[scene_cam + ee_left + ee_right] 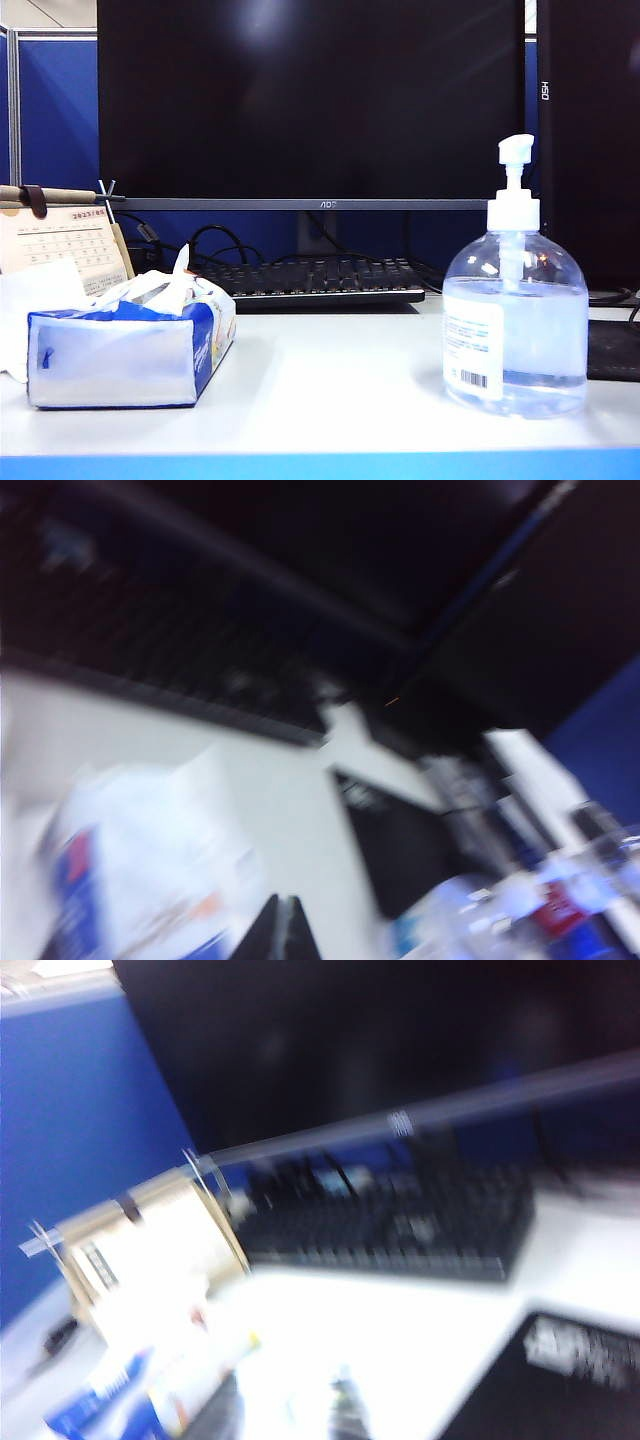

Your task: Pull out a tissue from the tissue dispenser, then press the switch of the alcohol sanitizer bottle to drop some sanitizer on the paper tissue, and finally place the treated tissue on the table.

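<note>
The tissue pack [130,345] is set near the table's [330,400] left front corner, a tissue [178,280] poking from its top. The sanitizer bottle [515,325] is placed near the right front edge, its pump head [515,150] untouched. The left gripper [279,928], pressed together, is seen with the pack off to its left; the right gripper [285,1410], spread, is blurred, apart from both.

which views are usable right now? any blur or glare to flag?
Exterior view: sharp; soft glare on the monitor, highlights on the alcohol sanitizer bottle, tissue dispenser slightly overexposed; no arm in it. Left wrist view: heavy motion blur, left gripper a dark wedge, jaws together. Right wrist view: also smeared, desk calendar and keyboard readable, right gripper fingers apart at the edge.
</note>
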{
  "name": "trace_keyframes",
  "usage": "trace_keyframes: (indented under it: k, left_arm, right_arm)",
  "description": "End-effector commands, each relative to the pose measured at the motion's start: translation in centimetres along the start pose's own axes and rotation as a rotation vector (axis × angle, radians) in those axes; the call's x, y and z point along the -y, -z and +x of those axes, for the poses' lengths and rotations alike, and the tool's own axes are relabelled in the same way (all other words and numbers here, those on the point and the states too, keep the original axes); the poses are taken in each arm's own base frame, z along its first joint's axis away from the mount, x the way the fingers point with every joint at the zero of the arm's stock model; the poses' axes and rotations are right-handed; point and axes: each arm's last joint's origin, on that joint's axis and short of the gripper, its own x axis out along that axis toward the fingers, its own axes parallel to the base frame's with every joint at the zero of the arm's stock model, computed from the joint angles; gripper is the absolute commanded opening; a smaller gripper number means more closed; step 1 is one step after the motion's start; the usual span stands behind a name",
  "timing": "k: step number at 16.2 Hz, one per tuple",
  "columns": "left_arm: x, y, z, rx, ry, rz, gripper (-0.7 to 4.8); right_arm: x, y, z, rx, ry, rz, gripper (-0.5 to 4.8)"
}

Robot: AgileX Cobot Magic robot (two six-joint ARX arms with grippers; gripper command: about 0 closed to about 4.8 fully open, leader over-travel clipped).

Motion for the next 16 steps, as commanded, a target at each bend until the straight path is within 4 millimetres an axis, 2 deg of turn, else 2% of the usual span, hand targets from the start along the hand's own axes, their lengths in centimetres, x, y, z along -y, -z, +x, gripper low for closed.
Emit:
trace_keyframes:
  k: [1,3,4,6,7,8,9,10,11,12,16]
  left_arm:
    - [2.7,-3.4,-0.3,0.076,0.091,0.061,-0.06]
    - [4.4,-6.2,0.2,0.093,0.115,0.092,-0.06]
    - [5.1,-7.8,1.1,0.063,0.135,0.104,-0.05]
    - [4.9,-9.8,4.5,-0.085,0.149,0.072,-0.06]
    - [4.1,-9.5,7.1,-0.197,0.157,0.052,-0.05]
    - [3.4,-8.2,9.9,-0.324,0.16,0.023,0.3]
    - [2.8,-6.5,12.0,-0.424,0.153,-0.011,1.11]
    - [2.3,-4.9,13.7,-0.5,0.151,-0.036,1.5]
    - [2.0,-3.8,14.8,-0.536,0.148,-0.043,1.51]
    - [1.6,-3.3,15.4,-0.533,0.101,-0.038,1.51]
    - [0.8,-2.7,15.2,-0.54,-0.084,-0.044,1.54]
  right_arm:
    - [-1.3,-2.8,-0.3,0.08,-0.03,-0.051,1.18]
    - [-1.9,-4.4,-0.3,0.098,-0.037,-0.06,1.19]
    - [-2.2,-5.3,-0.1,0.098,-0.038,-0.059,1.19]
    - [-2.5,-7.2,0.8,0.083,-0.036,-0.052,1.18]
    - [-2.5,-8.1,1.4,0.065,-0.029,-0.044,1.19]
    - [-2.4,-8.6,2.1,0.046,-0.022,-0.039,1.23]
    - [-2.2,-8.9,2.6,0.035,-0.017,-0.035,1.27]
    - [-2.1,-8.9,2.8,0.023,-0.013,-0.029,1.27]
    - [-2.1,-8.9,2.9,0.02,-0.011,-0.029,1.27]
    - [-2.1,-8.9,2.8,0.022,-0.013,-0.044,1.27]
    - [-2.0,-8.8,2.8,0.019,-0.004,-0.091,1.27]
